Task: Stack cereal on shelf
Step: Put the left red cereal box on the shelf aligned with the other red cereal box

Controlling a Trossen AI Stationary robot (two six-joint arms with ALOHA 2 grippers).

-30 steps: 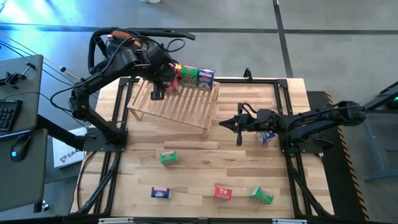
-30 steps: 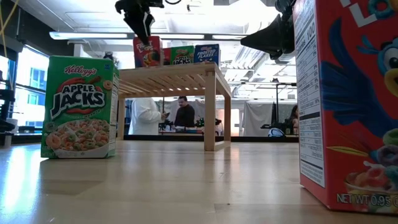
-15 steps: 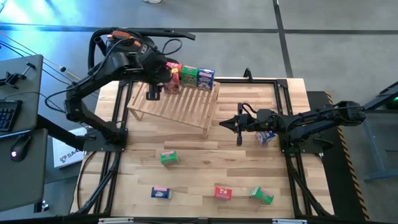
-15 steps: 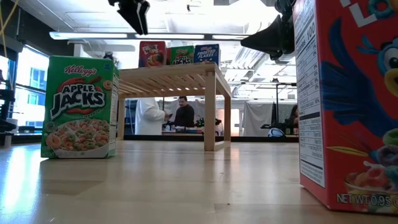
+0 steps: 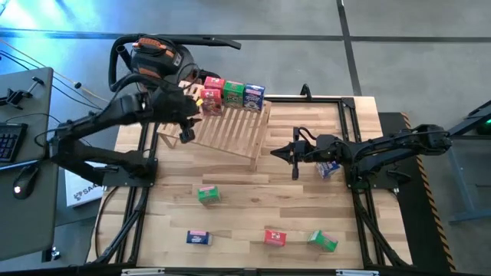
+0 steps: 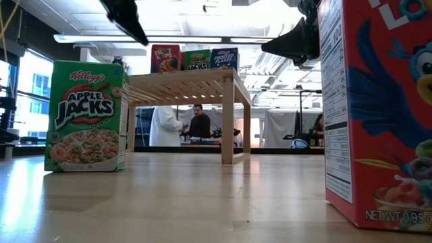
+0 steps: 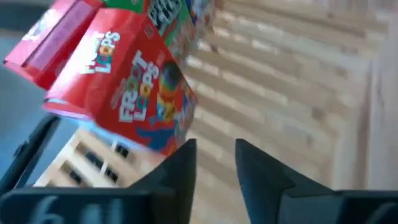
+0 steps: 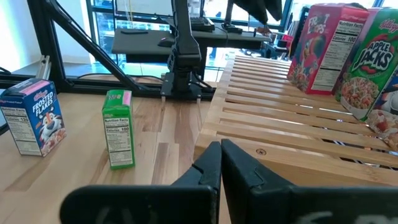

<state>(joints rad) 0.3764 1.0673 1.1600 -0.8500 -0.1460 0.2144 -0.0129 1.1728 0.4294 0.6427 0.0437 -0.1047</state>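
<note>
On the shelf four cereal boxes [image 5: 233,95] stand; my left gripper [image 5: 185,135] hangs empty beside them, jaws narrowly parted. Right gripper [image 5: 294,172] waits clenched mid-worktop, so next I'd grab the green box [image 5: 208,195] lying in front.

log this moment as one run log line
stage: between picks | left gripper: empty, above shelf front-left | right gripper: shut, waiting mid-table | on shelf: two red boxes, green box, blue box

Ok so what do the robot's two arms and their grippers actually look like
Both arms are black and jointed, on black bases. The left arm carries looping black cables. The left gripper and right gripper each have two dark, blocky fingers.
</note>
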